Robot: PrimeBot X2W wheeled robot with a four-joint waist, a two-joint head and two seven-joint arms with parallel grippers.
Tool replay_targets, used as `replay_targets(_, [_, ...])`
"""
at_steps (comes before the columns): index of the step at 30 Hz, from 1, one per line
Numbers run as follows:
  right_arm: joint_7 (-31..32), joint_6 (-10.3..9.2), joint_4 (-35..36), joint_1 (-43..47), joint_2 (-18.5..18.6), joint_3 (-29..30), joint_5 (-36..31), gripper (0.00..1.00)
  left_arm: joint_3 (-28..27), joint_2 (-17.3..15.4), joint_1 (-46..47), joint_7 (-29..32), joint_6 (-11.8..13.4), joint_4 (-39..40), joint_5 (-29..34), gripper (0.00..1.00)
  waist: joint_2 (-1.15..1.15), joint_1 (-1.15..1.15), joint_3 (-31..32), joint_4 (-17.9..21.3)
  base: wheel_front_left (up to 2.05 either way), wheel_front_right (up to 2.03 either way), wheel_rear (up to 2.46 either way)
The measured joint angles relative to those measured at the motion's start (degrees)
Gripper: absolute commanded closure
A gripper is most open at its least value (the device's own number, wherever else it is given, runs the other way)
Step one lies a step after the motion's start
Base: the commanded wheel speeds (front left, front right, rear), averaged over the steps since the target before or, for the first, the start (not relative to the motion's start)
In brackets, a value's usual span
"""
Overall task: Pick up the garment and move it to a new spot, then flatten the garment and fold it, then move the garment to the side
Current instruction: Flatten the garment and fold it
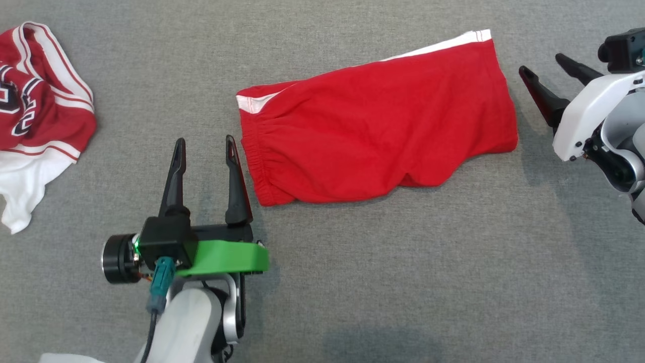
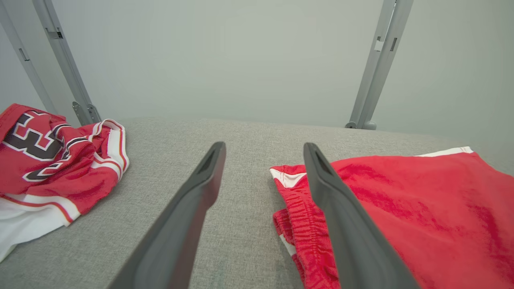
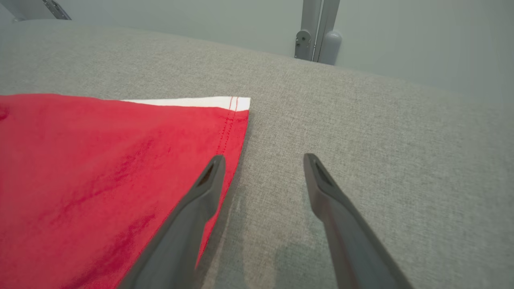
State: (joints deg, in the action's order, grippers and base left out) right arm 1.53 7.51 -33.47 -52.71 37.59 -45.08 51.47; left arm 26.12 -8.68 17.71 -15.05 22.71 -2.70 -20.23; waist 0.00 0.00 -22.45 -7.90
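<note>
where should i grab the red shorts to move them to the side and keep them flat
Probably by both short ends at once: the elastic waistband with the left gripper, the stitched hem with the right gripper. Come in low from each side, since the red shorts lie flat with their long axis across, and both open grippers flank those ends.

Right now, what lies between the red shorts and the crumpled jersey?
Bare grey surface, plus the left gripper, open, beside the red shorts; the head view shows it.
</note>
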Motion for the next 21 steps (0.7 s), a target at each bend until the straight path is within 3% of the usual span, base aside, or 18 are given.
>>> replay_targets(8, [10.6,-0.01,-5.9,0.6,-2.6,4.2,0.4,0.00,-0.7,4.2,-5.1,-0.1,-2.3,2.4,4.7,0.00,0.00,0.00,-0.7,-4.8,0.00,0.00,0.00])
replay_targets(16, [15.5,-0.15,-7.3,1.0,-5.8,7.3,1.7,0.00,-2.8,5.5,-7.3,-0.1,-4.0,0.9,5.9,0.00,0.00,0.00,-0.4,-9.4,0.00,0.00,0.00])
replay_targets(17, [15.8,-0.15,-7.3,1.4,-6.0,7.3,1.4,0.31,-3.1,5.7,-7.8,-0.1,-4.1,0.8,6.2,0.00,0.00,0.00,-0.1,-9.5,0.00,0.00,0.00])
replay_targets(18, [15.8,-0.15,-7.3,1.8,-6.4,7.6,1.2,0.90,-3.4,5.7,-8.0,-0.1,-4.4,0.7,6.3,0.00,0.00,0.00,0.1,-9.5,0.00,0.00,0.00])
replay_targets(19, [15.7,-0.15,-7.3,2.1,-6.8,7.9,0.9,1.00,-3.7,5.7,-8.4,-0.1,-4.6,0.6,6.3,0.00,0.00,0.00,0.3,-9.4,0.00,0.00,0.00])
replay_targets(21, [15.7,-0.12,-7.2,2.8,-7.3,8.3,0.6,1.00,-4.3,5.7,-9.1,-0.1,-5.2,0.2,6.7,0.00,0.00,0.00,0.6,-8.8,0.00,0.00,0.00])
